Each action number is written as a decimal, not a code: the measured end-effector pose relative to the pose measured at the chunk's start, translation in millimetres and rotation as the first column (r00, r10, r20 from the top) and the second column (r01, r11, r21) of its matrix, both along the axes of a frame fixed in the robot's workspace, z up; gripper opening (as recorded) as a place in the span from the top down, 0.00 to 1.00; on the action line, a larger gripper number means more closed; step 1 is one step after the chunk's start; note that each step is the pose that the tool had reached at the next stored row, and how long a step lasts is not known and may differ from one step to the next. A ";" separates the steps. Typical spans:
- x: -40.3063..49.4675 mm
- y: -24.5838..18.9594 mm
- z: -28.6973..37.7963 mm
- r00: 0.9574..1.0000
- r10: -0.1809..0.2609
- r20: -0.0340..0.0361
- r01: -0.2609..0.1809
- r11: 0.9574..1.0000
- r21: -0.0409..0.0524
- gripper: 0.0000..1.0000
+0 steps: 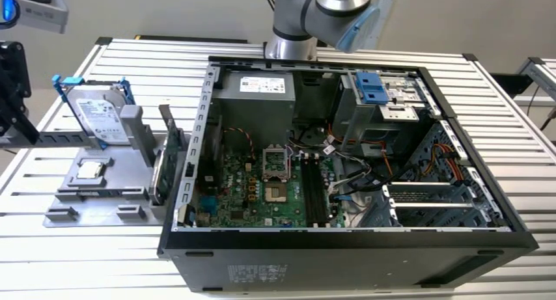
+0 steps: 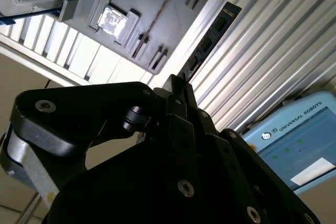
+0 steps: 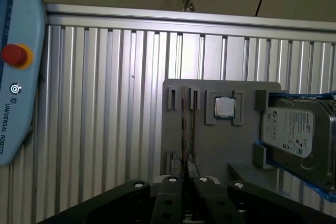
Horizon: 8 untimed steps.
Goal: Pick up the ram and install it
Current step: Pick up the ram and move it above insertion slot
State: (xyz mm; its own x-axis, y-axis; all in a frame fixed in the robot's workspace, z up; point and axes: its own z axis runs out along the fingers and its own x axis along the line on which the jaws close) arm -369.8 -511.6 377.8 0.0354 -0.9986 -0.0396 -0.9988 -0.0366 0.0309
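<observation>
My gripper (image 3: 185, 181) is shut on the ram (image 3: 184, 129), a thin dark stick that runs edge-on away from the fingertips. In the second wrist view the ram (image 2: 210, 40) shows its dark chips and reaches out from the gripper (image 2: 177, 83) over the table's slats. I hold it well above the grey parts tray (image 3: 210, 145), in line with the tray's narrow holder slots (image 3: 170, 98). In the exterior view the open computer case (image 1: 347, 248) has long memory slots (image 1: 314, 183) on its motherboard.
On the tray (image 1: 122, 176) stand a hard drive (image 1: 97, 118), a small square processor chip (image 1: 91, 170) and an upright green expansion card (image 1: 165, 163). A light-blue teach pendant (image 3: 16, 77) lies over the edge of the table. The arm's base (image 1: 317, 13) rises behind the case.
</observation>
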 end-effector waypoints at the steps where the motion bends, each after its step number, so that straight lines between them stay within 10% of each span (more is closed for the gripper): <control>1: 0.0 0.0 0.7 1.000 0.000 0.000 0.000 1.000 0.000 1.00; 8: 0.0 0.0 6.1 1.000 0.000 0.000 0.000 1.000 0.000 1.00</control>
